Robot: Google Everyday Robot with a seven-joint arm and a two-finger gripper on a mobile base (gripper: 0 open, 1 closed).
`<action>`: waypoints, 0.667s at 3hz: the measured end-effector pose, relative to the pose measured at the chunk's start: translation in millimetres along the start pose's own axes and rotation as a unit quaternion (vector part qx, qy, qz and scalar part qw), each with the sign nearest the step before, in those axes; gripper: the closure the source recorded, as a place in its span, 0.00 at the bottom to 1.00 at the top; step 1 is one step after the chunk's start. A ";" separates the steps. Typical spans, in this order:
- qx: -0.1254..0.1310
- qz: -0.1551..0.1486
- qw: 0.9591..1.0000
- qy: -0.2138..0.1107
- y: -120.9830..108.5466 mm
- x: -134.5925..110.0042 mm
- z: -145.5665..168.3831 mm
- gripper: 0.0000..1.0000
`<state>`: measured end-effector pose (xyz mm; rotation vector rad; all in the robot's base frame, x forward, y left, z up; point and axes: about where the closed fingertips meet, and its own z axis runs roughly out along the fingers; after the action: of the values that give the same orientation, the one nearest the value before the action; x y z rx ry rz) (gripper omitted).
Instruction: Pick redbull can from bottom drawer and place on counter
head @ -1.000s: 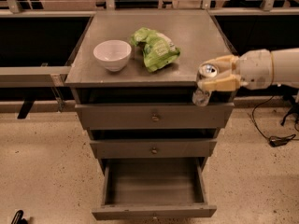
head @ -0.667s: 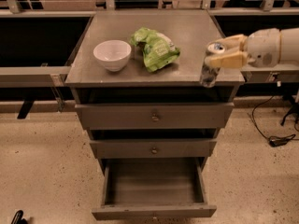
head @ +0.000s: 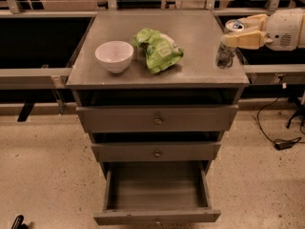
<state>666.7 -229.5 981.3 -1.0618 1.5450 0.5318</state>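
The redbull can [head: 224, 56] stands upright at the right edge of the counter [head: 200, 30], its silver top level with my fingers. I cannot tell whether its base touches the surface. My gripper [head: 230, 32] reaches in from the right and is shut on the can's upper part, with one beige finger [head: 245, 39] in front of it and one behind. The bottom drawer [head: 157, 217] is pulled open below and nothing shows inside it.
A white bowl [head: 114, 56] sits on the left of the counter and a green bag [head: 157, 49] lies in the middle. The two upper drawers [head: 157, 119] are nearly shut. A black cable [head: 281, 142] lies on the floor at right.
My gripper has carried the can up and to the right, from in front of the counter's front right corner to over its right edge.
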 end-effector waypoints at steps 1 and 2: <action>0.022 0.029 0.999 0.012 -8.0 13.8 7.1 1.00; 0.085 0.099 0.991 0.034 -24.8 52.9 19.0 1.00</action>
<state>699.8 -244.3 931.7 -0.8088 1.7339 0.4933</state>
